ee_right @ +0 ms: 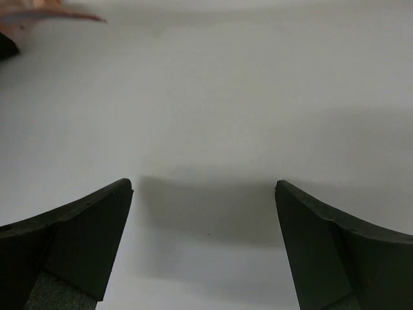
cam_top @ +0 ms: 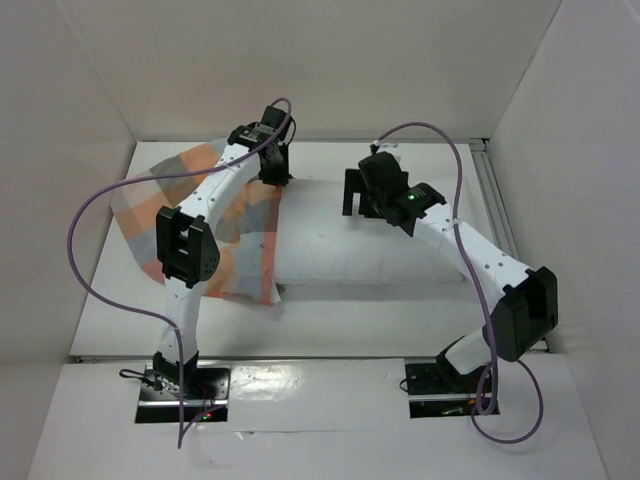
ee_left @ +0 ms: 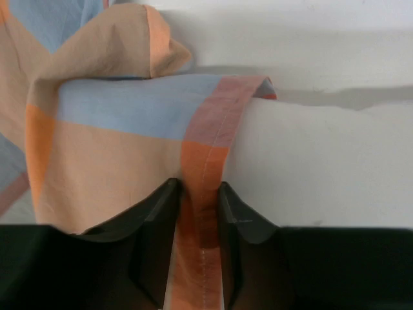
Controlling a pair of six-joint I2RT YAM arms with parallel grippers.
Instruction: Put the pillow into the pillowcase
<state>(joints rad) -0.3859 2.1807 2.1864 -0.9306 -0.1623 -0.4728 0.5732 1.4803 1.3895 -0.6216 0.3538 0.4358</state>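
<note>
The pillowcase [cam_top: 240, 255] is laid over the left end of the pillow [cam_top: 340, 255]; how far the pillow reaches inside it cannot be told. At the far edge of that left end, the left claw [ee_left: 199, 194] is still closing on the orange hem [ee_left: 205, 168] of the pillowcase, with the cloth lying between both fingers. In the left wrist view the white of the pillow is seen just beside the hem, on its right. The step in hand is judged to be the drawing of the open mouth further along the pillow. It would be done well if the hem were pinched firmly and lifted slightly off the pillow's surface, so that the cloth is not bunched against the stuffing. The pull should also be made along the pillow's length rather than across it. The greater part of the pillow, to the right of the hem, lies uncovered. Above that bare part, near the pillow's far edge, the right claw [cam_top: 358, 200] is held wide open with nothing between its fingers. In the right wrist view only plain white pillow is seen beneath it, and whether the pillow is touched cannot be told. The pillow would best be pressed down or gripped there, so that it is not carried along with the cloth.
</note>
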